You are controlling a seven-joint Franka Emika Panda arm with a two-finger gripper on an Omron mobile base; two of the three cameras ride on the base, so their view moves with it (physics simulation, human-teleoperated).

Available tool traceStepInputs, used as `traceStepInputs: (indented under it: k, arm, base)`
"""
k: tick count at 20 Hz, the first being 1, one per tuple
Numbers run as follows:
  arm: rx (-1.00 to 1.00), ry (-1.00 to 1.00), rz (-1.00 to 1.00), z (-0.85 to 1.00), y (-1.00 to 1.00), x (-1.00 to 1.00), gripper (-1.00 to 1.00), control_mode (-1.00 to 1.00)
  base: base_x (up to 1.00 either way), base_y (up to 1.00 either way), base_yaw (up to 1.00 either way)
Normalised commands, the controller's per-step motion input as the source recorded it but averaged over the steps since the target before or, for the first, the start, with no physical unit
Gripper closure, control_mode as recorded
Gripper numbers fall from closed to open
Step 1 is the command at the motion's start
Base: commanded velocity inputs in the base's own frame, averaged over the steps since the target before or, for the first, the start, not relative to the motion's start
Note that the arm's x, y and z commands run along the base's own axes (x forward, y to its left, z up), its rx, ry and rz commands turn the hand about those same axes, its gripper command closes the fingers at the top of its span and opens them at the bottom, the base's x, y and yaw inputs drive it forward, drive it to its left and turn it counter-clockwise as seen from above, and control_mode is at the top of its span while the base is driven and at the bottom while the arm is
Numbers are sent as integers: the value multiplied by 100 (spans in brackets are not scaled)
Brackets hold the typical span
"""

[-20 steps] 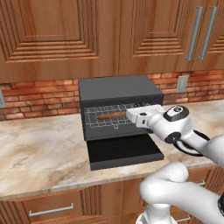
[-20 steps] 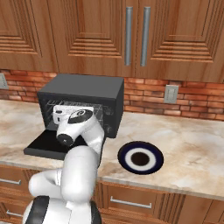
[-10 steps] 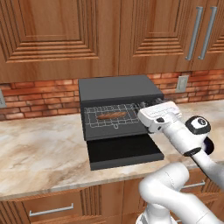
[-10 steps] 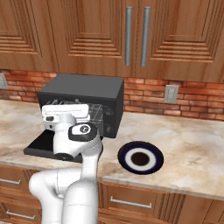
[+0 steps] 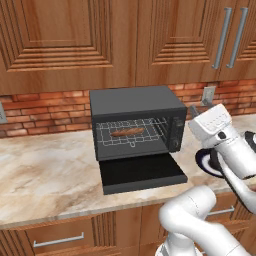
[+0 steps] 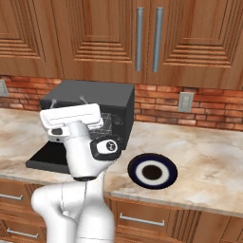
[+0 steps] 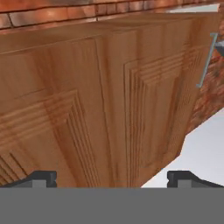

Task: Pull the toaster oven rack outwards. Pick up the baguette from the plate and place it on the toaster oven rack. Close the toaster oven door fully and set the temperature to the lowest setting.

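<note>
One baguette (image 5: 127, 132) lies on the toaster oven rack (image 5: 131, 136) inside the toaster oven (image 5: 136, 121), at the counter's back edge; the toaster oven door (image 5: 142, 173) hangs flat open. The gripper (image 6: 67, 101), fingers spread and empty, is raised in front of the oven, left of the plate (image 6: 152, 171) near the counter's front edge.

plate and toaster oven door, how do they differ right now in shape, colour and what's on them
The plate is round, with a dark navy rim, white ring and dark brown centre; the toaster oven door is a flat black rectangle. The plate is much smaller than the door. The plate lies on the marble counter, while the door hangs open, folded down from the toaster oven. Both lie about flat, with nothing on them.
</note>
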Motion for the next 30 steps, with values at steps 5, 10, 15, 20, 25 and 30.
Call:
traceStepInputs:
  k: [5,10,15,20,25,30]
  arm:
    - [26,-2,23,55,-5,-33,-100,-100]
    - [26,5,20,60,-2,-11,-100,-100]
    - [26,21,16,44,-17,0,-100,-100]
    - [14,48,10,34,-11,-2,-100,-100]
    - [10,51,12,34,-13,-11,-100,-100]
    - [9,48,9,20,-21,-9,-100,-100]
  base:
    - [0,0,0]
    - [0,0,0]
    - [0,0,0]
    - [0,0,0]
    - [0,0,0]
    - [0,0,0]
